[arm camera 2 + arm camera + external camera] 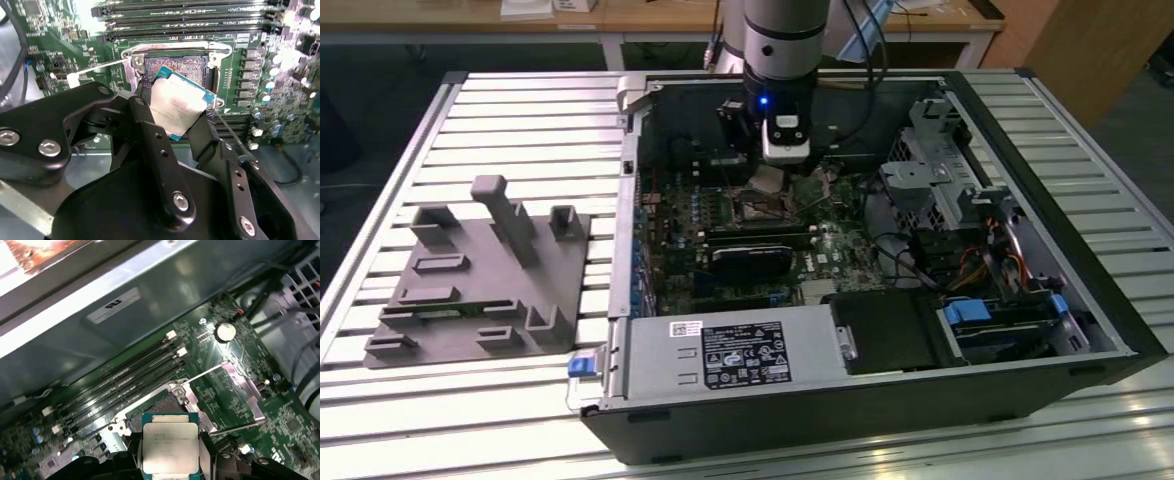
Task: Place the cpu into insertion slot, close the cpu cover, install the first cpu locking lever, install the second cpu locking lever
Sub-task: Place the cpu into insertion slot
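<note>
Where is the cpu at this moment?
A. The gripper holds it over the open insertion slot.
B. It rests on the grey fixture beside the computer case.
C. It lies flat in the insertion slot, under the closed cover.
A: in both wrist views the gripper clamps the cpu over the insertion slot, and the cpu cover is folded open.

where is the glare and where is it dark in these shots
Second wrist view: glare washes out the circuit board beyond the memory slots, and the cpu has a pale sheen. First wrist view: the case wall catches a soft gleam. Exterior view: the table slats shine, and the computer case is dim inside.
</note>
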`<state>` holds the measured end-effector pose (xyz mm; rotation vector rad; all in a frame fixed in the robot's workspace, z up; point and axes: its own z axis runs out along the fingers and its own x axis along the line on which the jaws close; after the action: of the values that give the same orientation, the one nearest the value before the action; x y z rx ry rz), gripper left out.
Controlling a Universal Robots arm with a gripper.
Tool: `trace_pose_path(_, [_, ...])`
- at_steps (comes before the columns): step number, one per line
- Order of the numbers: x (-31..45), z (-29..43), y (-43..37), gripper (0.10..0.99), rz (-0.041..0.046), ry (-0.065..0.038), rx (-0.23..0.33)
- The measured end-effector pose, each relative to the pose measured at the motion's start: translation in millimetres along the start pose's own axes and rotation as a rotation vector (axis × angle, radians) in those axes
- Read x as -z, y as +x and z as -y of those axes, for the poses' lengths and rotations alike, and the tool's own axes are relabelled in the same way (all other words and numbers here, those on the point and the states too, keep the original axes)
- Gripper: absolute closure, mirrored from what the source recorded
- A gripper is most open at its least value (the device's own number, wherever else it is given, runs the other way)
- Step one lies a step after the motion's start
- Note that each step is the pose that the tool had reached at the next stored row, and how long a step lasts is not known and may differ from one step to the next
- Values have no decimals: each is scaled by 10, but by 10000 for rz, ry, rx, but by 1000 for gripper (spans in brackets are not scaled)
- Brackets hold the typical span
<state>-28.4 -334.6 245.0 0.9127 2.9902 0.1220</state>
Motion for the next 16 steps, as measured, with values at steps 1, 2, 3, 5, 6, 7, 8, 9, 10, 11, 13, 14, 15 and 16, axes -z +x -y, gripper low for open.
trace_pose_path(1, [-2,0,0,549,13,-1,-166])
trace_pose_path(2, [-4,0,0,549,28,-2,-348])
trace_pose_path(3, [-6,1,0,549,40,-4,-513])
trace_pose_path(5, [-10,1,0,549,66,-8,-841])
trace_pose_path(6, [-12,1,0,549,79,-10,-1005])
trace_pose_path(7, [-13,1,0,549,91,-12,-1165])
trace_pose_path(8, [-15,1,0,549,104,-13,-1329])
trace_pose_path(9, [-18,1,0,549,117,-17,-1491])
trace_pose_path(10, [-21,2,0,549,131,-18,-1672])
trace_pose_path(11, [-24,2,0,549,148,-20,-1891])
trace_pose_path(13, [-29,2,0,549,176,-23,-2243])
trace_pose_path(14, [-31,2,0,549,189,-25,-2416])
trace_pose_path(15, [-34,3,0,549,203,-27,-2596])
trace_pose_path(16, [-36,3,0,549,218,-28,-2774])
